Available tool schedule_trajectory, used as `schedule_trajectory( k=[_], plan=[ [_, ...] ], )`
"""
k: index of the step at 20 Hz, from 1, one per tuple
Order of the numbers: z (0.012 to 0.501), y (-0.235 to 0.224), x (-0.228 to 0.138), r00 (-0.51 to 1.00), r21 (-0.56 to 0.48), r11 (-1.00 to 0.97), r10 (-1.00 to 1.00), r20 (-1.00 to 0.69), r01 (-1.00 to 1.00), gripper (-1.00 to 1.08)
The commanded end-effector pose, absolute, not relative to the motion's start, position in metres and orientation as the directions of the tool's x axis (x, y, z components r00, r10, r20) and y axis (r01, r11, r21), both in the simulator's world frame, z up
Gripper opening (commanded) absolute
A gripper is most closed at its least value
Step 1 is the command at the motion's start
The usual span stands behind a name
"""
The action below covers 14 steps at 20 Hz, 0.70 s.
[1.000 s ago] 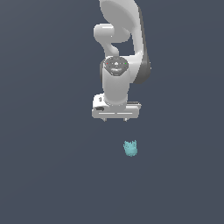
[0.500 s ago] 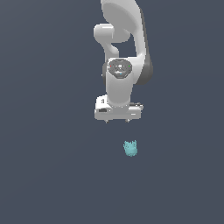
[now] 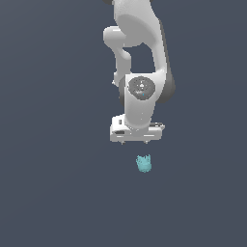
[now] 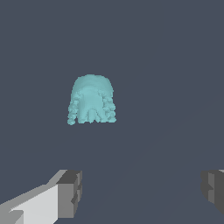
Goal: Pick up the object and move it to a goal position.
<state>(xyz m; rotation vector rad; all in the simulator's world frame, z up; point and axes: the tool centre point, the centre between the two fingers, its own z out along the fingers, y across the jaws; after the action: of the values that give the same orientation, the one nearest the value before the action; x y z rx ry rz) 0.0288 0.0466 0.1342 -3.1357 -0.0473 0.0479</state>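
The object [image 3: 144,163] is a small teal lumpy piece with little points on top, resting on the dark grey floor. In the wrist view the object [image 4: 92,100] shows as a rounded cap with bumpy lobes along one edge. My white gripper [image 3: 136,142] hangs just above and slightly to the exterior view's left of it, not touching. The gripper [image 4: 140,192] is open: its two grey fingertips [image 4: 72,192] stand far apart with only bare floor between them, and the object lies outside that gap.
The white arm [image 3: 140,58] rises behind the gripper toward the top of the exterior view. A flat dark grey floor [image 3: 48,193] surrounds the object on all sides.
The gripper has moved toward the exterior view's right and a little lower, ending closer above the object. The object has stayed in place.
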Motion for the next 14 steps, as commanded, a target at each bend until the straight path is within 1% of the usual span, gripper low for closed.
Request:
schedule_trajectory(
  k=[1, 7, 14],
  plan=[
    [0.127, 0.055, 0.041, 0.999, -0.004, -0.999, 0.041, -0.025, 0.041, 1.0],
    [0.108, 0.077, 0.067, 0.998, -0.001, -0.998, 0.065, -0.012, 0.065, 1.0],
    [0.094, 0.092, 0.083, 0.997, 0.0, -0.997, 0.081, -0.003, 0.081, 1.0]
  ],
)
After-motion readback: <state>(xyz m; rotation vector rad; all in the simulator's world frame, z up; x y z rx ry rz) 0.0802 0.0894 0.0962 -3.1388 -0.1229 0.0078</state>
